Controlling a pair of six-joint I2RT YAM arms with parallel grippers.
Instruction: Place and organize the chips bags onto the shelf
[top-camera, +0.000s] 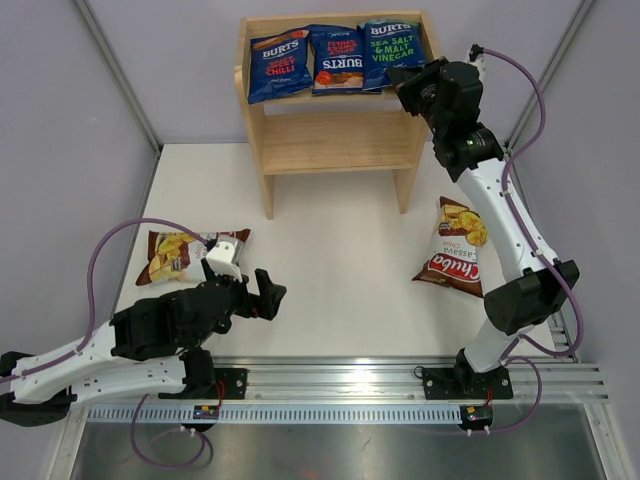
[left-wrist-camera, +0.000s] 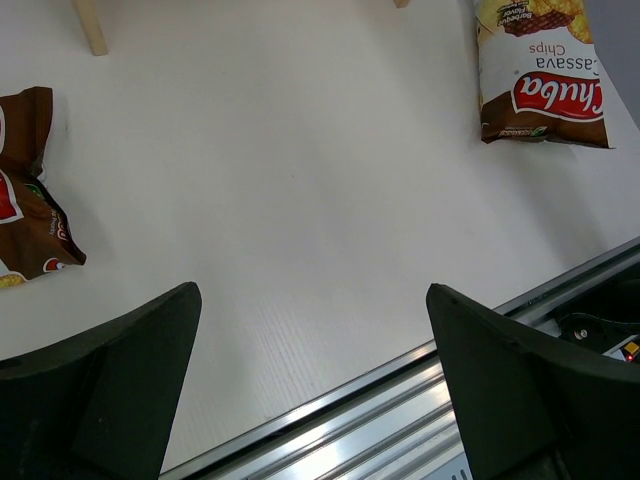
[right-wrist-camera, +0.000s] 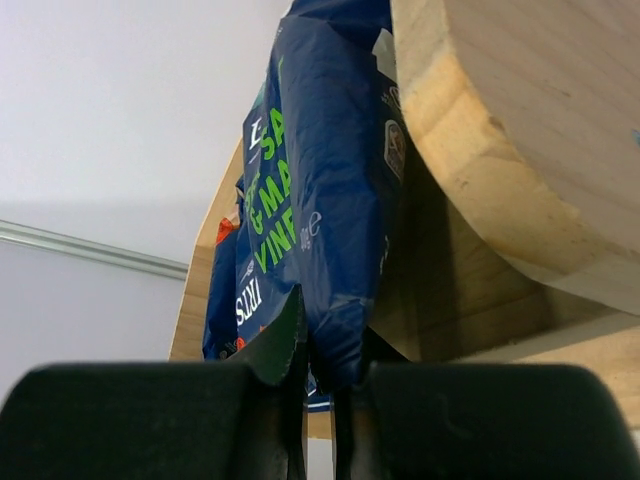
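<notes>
The white table filled most of my top view, with the wooden shelf standing at its 12 o'clock edge. The right arm reached from 5 o'clock up to the shelf's right end, and the left arm lay low near 7 o'clock.

Three dark blue bags leaned in a row on the upper tier. The Sweet Chilli bag at the left read "BURTS" and "SWEET CHILLI" in red. On the middle BURTS bag the white brand name read upside down from above. The Sea Salt bag at the right read "SEA SALT & MALT VINEGAR" in green.

Two brown-and-white bags lay flat on the table. The right Chuba bag was at 4 o'clock; I read "Chuba" and "Cassava Chips" on it. The left Chuba bag was at 8 o'clock, its lettering too small for me to read.

The right gripper was clenched on the bottom corner of the Sea Salt bag, beside the shelf's right side panel. The left gripper hung spread wide over bare table, grasping nothing, with the left Chuba bag near its 10 o'clock
</notes>
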